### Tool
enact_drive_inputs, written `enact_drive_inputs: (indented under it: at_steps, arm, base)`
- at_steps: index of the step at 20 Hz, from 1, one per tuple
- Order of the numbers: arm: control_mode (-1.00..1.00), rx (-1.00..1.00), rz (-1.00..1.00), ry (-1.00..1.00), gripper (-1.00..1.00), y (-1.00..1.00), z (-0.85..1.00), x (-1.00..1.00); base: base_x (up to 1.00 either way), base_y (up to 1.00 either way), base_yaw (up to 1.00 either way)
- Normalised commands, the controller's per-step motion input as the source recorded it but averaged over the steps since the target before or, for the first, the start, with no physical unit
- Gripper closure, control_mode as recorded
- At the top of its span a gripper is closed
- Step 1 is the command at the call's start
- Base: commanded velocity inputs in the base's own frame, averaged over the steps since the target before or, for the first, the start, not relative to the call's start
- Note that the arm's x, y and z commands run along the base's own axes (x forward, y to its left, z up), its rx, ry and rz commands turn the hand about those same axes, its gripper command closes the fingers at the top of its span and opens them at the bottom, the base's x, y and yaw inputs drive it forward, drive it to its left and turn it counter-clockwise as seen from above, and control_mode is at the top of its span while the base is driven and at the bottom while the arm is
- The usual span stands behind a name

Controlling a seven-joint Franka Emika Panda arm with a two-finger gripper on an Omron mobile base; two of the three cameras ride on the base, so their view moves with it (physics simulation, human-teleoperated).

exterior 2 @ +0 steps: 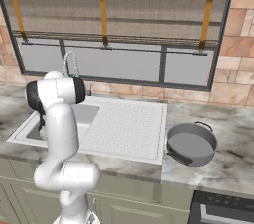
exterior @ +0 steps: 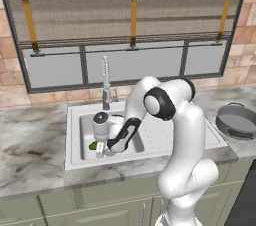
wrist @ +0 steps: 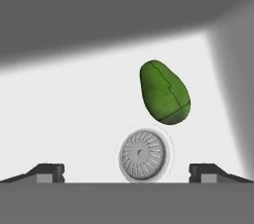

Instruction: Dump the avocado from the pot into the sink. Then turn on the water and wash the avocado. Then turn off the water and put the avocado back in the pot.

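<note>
A glossy green avocado (wrist: 164, 93), oval and faintly creased, lies on the pale floor of the sink (exterior: 75, 140) just beside the round metal drain (wrist: 143, 154). The tool (wrist: 127, 172) hangs above it with fingers spread wide, gripping and touching nothing.

I count one avocado (wrist: 164, 93) lying on the floor of the one sink (exterior: 75, 140), just beside its single round drain (wrist: 143, 154). One pot (exterior 2: 190, 143) stands on the counter (exterior 2: 233, 163) to the right, with two handles on its rim, and one faucet (exterior: 105, 82) rises behind the basin. On the window above hang three orange straps (exterior: 133, 7), and at the bottom of my hand view I see my own two fingertips (wrist: 49, 172).
</note>
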Motion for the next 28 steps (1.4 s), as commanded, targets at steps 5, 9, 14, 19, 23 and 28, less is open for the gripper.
enact_drive_inputs:
  at_steps: [5,9,14,19,23,28]
  arm:
    - [-1.0,0.0,0.01,-0.01,-1.0,0.15,-0.12,0.12]
    - [-1.0,-0.01,0.0,0.0,-1.0,0.08,-0.22,0.12]
    - [-1.0,-0.02,0.0,0.0,-1.0,0.02,-0.24,0.23]
    - [-1.0,-0.01,0.0,0.0,-1.0,0.02,-0.26,0.33]
    - [-1.0,-0.01,0.0,0.0,-1.0,0.0,-0.22,0.24]
    - [-1.0,0.0,0.0,0.0,-1.0,0.02,-0.19,0.26]
  base:
    - [0.0,0.0,0.0]
    - [0.0,0.0,0.0]
    - [0.0,0.0,0.0]
    - [0.0,0.0,0.0]
    - [0.0,0.0,0.0]
    - [0.0,0.0,0.0]
